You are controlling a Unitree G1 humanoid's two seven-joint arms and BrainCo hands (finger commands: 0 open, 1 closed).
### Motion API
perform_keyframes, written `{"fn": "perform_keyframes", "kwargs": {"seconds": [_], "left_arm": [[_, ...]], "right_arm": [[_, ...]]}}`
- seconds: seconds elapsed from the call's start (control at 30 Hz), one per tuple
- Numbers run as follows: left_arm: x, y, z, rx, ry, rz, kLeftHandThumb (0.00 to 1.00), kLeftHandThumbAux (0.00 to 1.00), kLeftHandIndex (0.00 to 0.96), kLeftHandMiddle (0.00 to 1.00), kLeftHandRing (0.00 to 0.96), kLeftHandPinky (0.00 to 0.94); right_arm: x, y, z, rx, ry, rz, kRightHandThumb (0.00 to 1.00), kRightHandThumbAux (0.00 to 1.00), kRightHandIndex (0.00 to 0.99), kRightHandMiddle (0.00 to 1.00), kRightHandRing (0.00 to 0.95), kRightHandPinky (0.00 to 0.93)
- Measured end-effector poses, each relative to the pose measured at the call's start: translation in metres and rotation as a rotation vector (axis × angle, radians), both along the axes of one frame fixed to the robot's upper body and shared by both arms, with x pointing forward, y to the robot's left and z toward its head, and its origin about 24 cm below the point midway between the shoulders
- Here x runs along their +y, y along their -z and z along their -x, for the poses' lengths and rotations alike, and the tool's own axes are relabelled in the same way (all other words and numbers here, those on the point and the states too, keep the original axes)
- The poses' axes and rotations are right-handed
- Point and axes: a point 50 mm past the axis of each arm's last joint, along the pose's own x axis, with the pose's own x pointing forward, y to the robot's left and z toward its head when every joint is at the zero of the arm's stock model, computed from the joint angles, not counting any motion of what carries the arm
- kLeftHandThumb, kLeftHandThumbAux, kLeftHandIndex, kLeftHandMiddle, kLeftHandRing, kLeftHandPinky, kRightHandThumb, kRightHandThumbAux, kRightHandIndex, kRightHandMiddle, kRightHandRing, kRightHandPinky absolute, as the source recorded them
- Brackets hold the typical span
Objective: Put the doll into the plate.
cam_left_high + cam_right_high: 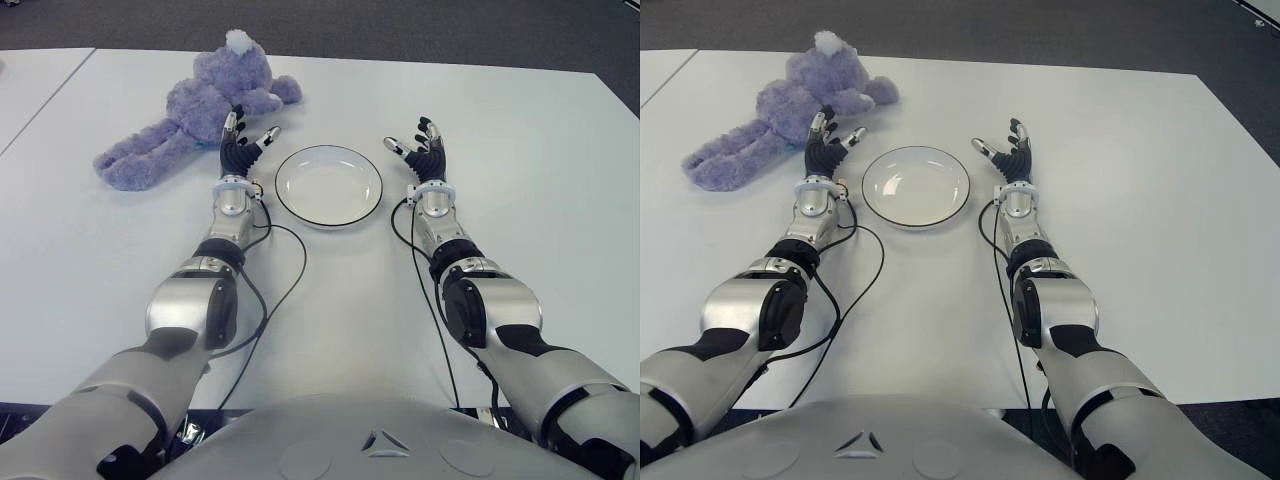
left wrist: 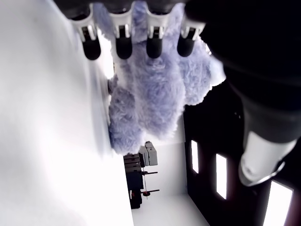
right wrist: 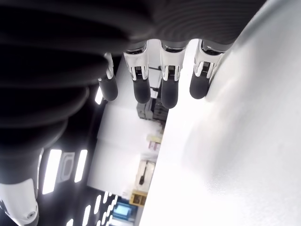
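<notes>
Across nearly the whole frame of the eye views spreads one white table [image 1: 520, 180], smooth and matte, with a seam at the upper left where a second white surface adjoins it. Beyond its far edge, along the top of the frame, runs a strip of dark grey floor [image 1: 400, 30].

Upper left of centre lies the single doll [image 1: 205, 105], a soft plush animal in fuzzy lavender pile, sprawled flat on the table with its paler-tufted head toward the top of the frame and two long limp legs trailing toward the left edge. It is outside the plate.

At the centre, a little above the middle, sits one round plate [image 1: 300, 205], shallow, glossy white, with a thin dark line around its rim; nothing lies in it.

Two silver-and-black arms reach up from the bottom of the frame, each trailing a thin black cable. The left hand [image 1: 240, 142] shows just left of the plate and just below the doll's body, its fingers spread and holding nothing; in the left wrist view four black-tipped fingers [image 2: 123, 44] stand straight before the purple fur. The right hand [image 1: 422, 145] shows just right of the plate, fingers likewise apart and holding nothing; the right wrist view shows four extended fingertips [image 3: 141, 87] beside the table surface.
</notes>
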Motion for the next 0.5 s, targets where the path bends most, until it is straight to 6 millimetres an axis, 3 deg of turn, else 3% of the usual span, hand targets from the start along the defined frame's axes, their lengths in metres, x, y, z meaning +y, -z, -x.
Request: {"fn": "perform_keyframes", "kwargs": {"seconds": [0.5], "left_arm": [[0.0003, 0.0001, 0.0001, 0.000, -0.002, 0.002, 0.007, 0.685, 0.016, 0.057, 0.069, 0.093]], "right_arm": [[0.0000, 0.0000, 0.0000, 0.000, 0.001, -0.002, 0.000, 0.663, 0.091, 0.106, 0.106, 0.123]]}}
